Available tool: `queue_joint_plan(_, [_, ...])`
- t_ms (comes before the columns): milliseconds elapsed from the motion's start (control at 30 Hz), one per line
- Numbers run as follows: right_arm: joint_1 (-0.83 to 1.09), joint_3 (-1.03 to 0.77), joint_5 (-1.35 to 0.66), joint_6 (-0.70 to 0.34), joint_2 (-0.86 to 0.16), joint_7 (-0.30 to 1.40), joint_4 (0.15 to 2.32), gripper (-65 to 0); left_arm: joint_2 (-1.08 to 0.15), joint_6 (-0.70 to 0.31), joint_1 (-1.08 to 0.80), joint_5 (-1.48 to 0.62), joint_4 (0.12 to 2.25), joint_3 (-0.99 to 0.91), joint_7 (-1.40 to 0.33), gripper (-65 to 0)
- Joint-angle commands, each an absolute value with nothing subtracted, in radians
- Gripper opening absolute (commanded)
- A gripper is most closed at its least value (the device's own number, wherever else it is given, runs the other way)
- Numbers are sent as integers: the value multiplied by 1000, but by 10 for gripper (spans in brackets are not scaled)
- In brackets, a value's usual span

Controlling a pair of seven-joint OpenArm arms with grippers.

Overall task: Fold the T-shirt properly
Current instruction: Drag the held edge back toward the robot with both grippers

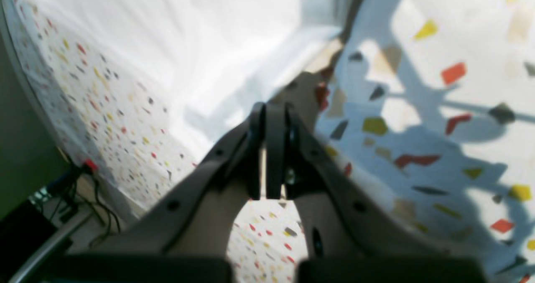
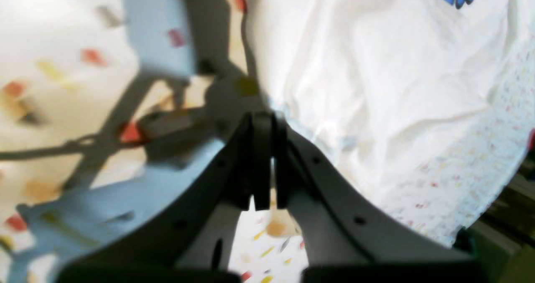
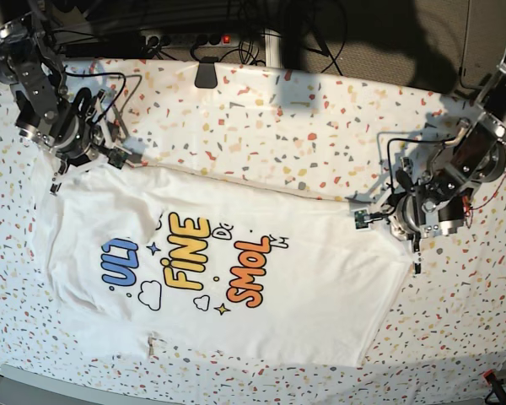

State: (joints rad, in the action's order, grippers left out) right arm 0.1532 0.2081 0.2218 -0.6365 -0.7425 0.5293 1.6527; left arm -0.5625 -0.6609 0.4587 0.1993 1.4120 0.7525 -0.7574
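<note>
Base view: the T-shirt [image 3: 228, 270] lies print-up and spread across the speckled tablecloth [image 3: 320, 126], collar toward the left. At its far-left corner the right gripper [image 3: 57, 182] is clenched; at its right edge the left gripper [image 3: 416, 257] is clenched too. Whether either pinches fabric, I cannot tell. To fold well, I reckon both corners should lift together, evenly, and travel toward the far side, keeping the cloth taut so the fold lands square.
</note>
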Motion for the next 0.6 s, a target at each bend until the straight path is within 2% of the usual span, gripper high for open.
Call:
queue_joint_plan(0, [147, 196, 225, -625, -770, 543, 1672, -650, -578, -656, 463, 202, 1427, 742, -759, -650])
queue_joint_plan(233, [179, 196, 224, -597, -819, 592, 1679, -650, -627, -656, 364, 219, 1437, 741, -764, -650])
queue_joint_plan(433, [236, 196, 223, -583, -871, 593, 1728, -650, -688, -653, 284, 215, 1542, 741, -793, -650])
queue_joint_plan(567, [275, 196, 219, -567, -904, 605, 1764, -650, -717, -562, 221, 207, 1633, 741, -801, -650])
